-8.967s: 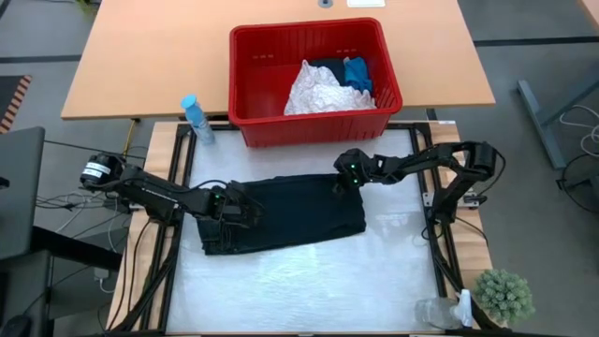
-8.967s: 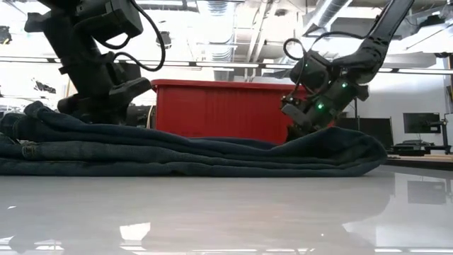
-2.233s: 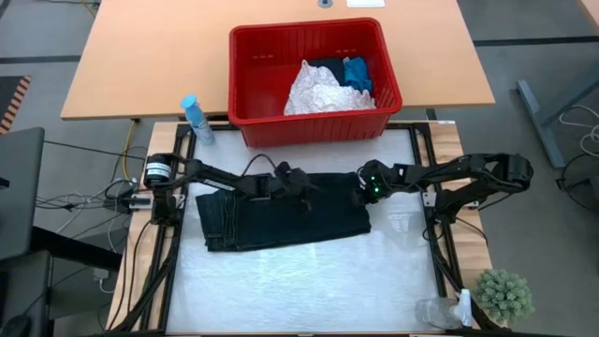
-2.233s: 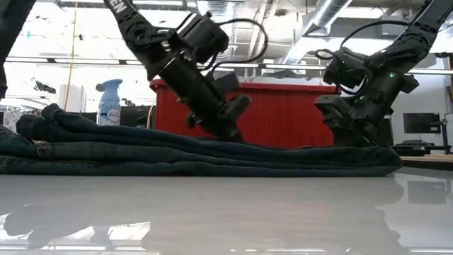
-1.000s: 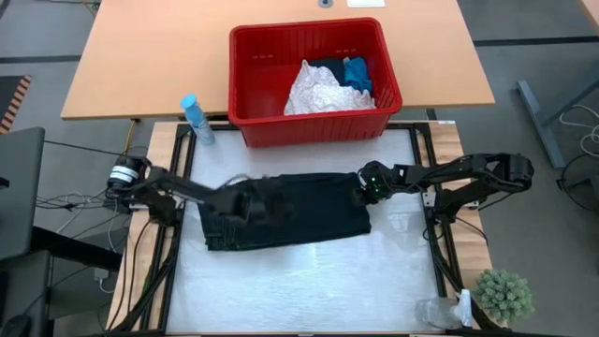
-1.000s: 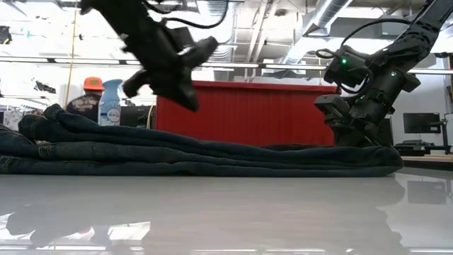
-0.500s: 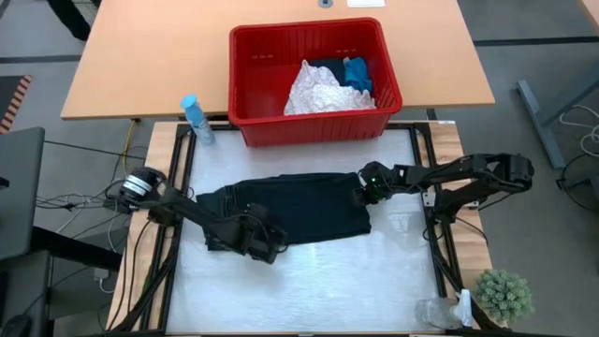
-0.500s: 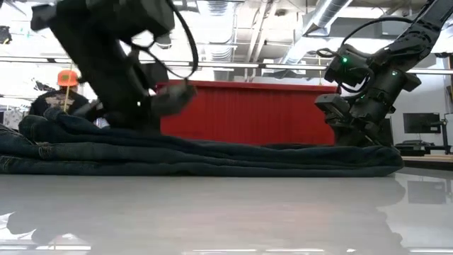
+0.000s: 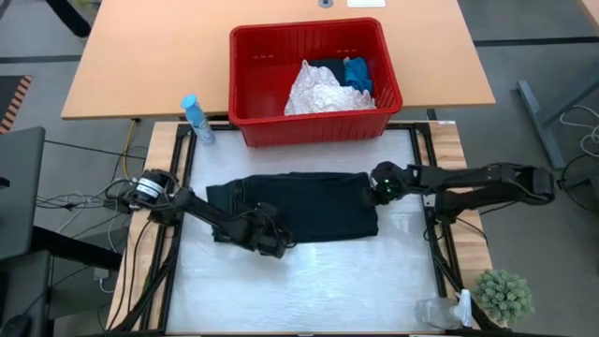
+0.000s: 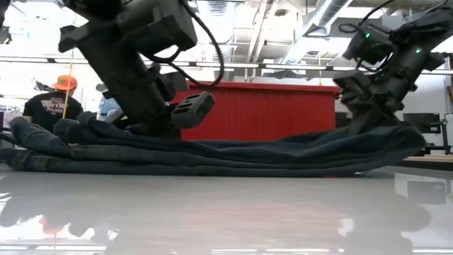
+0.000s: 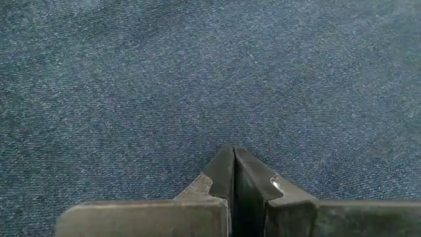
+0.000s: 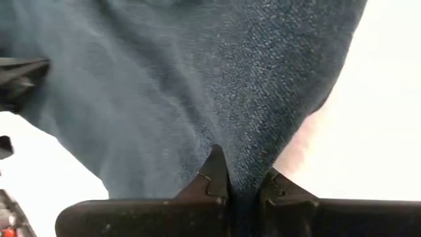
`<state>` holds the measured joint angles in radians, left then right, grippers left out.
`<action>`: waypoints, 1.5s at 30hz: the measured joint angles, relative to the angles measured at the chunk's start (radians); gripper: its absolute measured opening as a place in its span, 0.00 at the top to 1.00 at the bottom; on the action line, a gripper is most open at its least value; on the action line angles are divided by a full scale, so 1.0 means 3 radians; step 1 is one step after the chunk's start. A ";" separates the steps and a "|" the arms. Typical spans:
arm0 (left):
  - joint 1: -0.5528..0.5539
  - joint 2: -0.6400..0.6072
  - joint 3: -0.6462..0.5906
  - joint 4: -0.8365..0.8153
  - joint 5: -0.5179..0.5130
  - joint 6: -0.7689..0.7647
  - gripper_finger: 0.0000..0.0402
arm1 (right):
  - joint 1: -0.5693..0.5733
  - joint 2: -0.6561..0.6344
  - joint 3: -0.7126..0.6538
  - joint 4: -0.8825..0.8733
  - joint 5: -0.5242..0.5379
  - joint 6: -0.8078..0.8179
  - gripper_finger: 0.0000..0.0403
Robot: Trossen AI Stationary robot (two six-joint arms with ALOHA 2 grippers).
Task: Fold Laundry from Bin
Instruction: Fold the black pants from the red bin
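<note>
The right gripper (image 12: 242, 187) pinches the edge of the dark blue denim garment, folded flat (image 9: 299, 208), at its end nearer the right arm, and holds that end just off the white table top (image 9: 309, 290). The left gripper (image 11: 234, 172), fingers pressed together and empty, bears down on the garment's near edge. The step in hand looks like smoothing and squaring the fold; next probably calls for the raised end to be drawn taut or carried over. Only the low view shows a person in an orange cap (image 10: 49, 103). Only the high view shows what the red rectangular plastic bin (image 9: 245, 80) holds: a white crinkled cloth (image 9: 318, 92) and a small bright blue cloth (image 9: 357, 72).
</note>
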<state>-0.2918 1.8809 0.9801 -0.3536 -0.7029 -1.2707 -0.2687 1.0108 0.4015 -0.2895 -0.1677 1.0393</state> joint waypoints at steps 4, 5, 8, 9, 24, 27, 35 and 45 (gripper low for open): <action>0.0113 0.0006 -0.0002 0.0297 0.0036 0.0263 1.00 | 0.0000 -0.0378 0.0000 -0.0235 0.0004 0.0098 0.91; 0.0145 0.0007 -0.0003 0.0366 0.0055 0.0331 1.00 | 0.0000 -0.0469 0.0000 -0.0287 0.0015 0.0133 0.91; 0.0234 0.0011 -0.0005 0.0563 0.0098 0.0550 1.00 | 0.0000 -0.0709 0.0000 -0.0353 0.0018 0.0219 0.91; 0.0267 0.0013 -0.0007 0.0622 0.0110 0.0621 1.00 | 0.0000 -0.0774 0.0000 -0.0346 0.0019 0.0257 0.91; 0.0553 0.0076 -0.0011 0.1386 0.0300 0.1316 1.00 | -0.0004 -0.0688 0.0769 -0.0428 0.0028 0.0231 0.91; 0.0577 0.0124 -0.0002 0.1479 0.0385 0.1355 1.00 | -0.0004 -0.0550 0.0953 -0.0471 0.0032 0.0200 0.91; 0.0528 -0.0247 0.0046 0.2417 -0.0711 0.1691 1.00 | 0.0023 -0.0273 0.1105 -0.0551 0.0067 0.0071 0.91; 0.0710 0.0297 0.0028 0.2783 -0.0576 0.1559 1.00 | 0.0032 -0.0254 0.1105 -0.0569 0.0051 0.0089 0.91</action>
<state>-0.0788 1.9701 0.9886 0.4813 -0.8755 -0.8030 -0.2593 0.9345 0.7330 -0.4603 -0.1523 1.0659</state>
